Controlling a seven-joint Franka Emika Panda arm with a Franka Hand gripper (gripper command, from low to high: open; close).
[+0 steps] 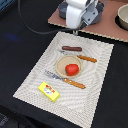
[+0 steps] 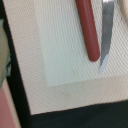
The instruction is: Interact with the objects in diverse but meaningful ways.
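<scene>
Overhead, arm (image 1: 80, 12) poised above brown sausage (image 1: 71, 48), fingers' state cannot be told

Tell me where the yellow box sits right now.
In the exterior view, the yellow box lies on the placemat near its front corner on the exterior view's left, apart from the orange-handled utensil and the plate holding the tomato.

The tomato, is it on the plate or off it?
On it: the red tomato sits inside the round plate's rim on the placemat.
</scene>
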